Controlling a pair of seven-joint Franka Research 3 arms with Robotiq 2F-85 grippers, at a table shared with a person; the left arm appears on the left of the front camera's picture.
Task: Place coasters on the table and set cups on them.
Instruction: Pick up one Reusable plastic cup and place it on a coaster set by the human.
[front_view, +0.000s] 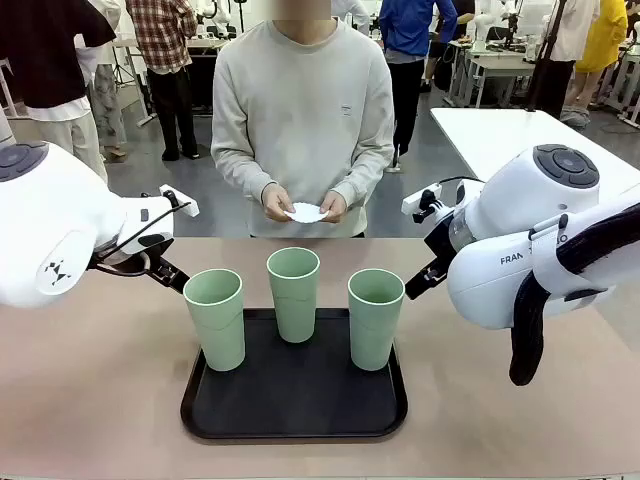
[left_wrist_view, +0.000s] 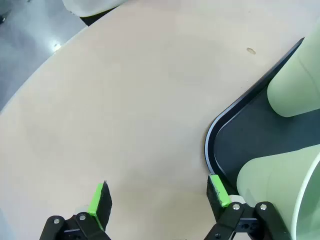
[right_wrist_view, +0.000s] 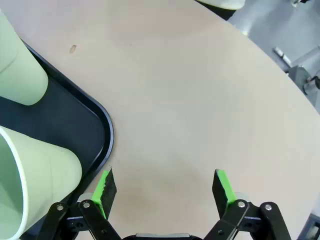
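Observed three cups (front_view: 293, 295) upright on tray (front_view: 290, 412); noted coasters (front_view: 306, 212) in person's hands (front_view: 275, 203); found left gripper (left_wrist_view: 159, 194) and right gripper (right_wrist_view: 164, 184) both spread wide, empty, over table (left_wrist_view: 125, 100) beside tray

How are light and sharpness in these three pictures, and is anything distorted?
Front view: soft, even light, no harsh shadows on the table, cups sharp. Left wrist view: sharp; the table's edge looks bowed. Right wrist view: sharp; the near cup looms stretched at the edge.
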